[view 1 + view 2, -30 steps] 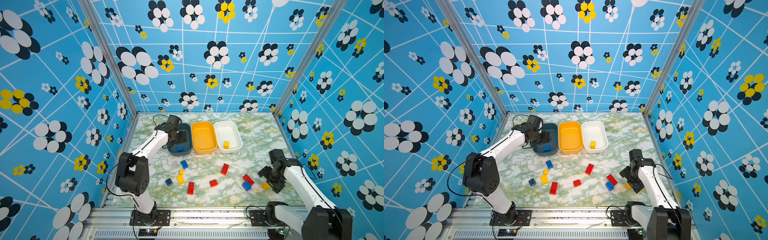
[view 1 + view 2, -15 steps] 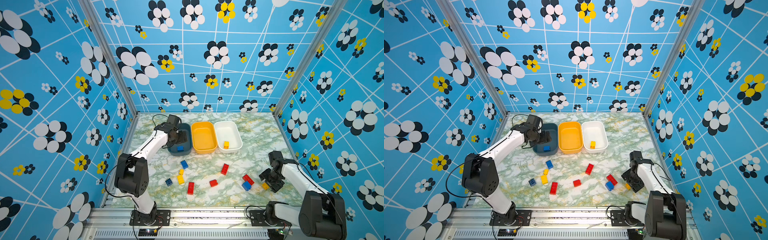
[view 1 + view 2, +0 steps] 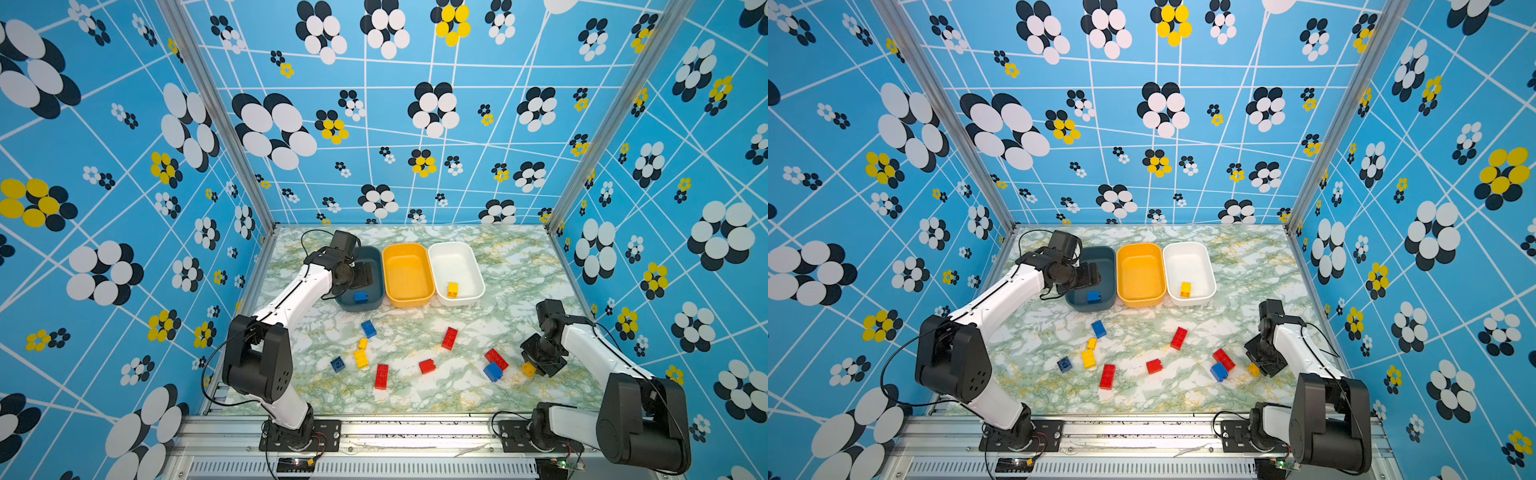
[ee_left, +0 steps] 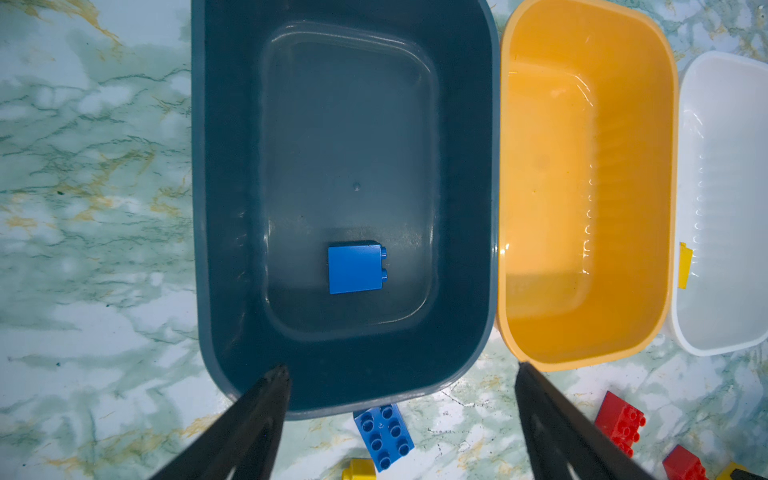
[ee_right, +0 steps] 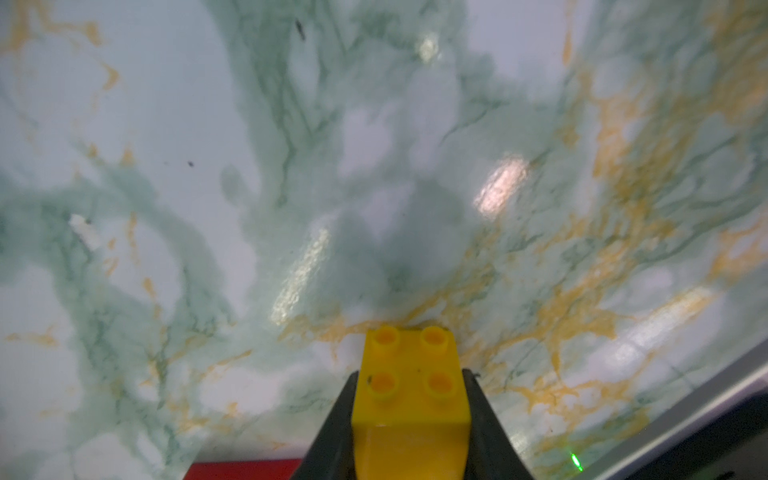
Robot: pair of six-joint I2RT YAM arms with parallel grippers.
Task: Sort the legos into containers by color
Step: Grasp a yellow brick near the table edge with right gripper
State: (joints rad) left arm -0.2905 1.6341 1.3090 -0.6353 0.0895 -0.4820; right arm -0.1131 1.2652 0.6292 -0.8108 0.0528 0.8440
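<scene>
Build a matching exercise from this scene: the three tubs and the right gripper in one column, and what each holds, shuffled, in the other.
Column A
1. dark teal tub
2. orange tub
3. white tub
4. right gripper

Column B
a. four-stud yellow brick, clamped in its grip
b. no brick at all
c. blue brick on its floor
d. lone yellow brick on its floor

Pairs: 1-c, 2-b, 3-d, 4-a
</scene>
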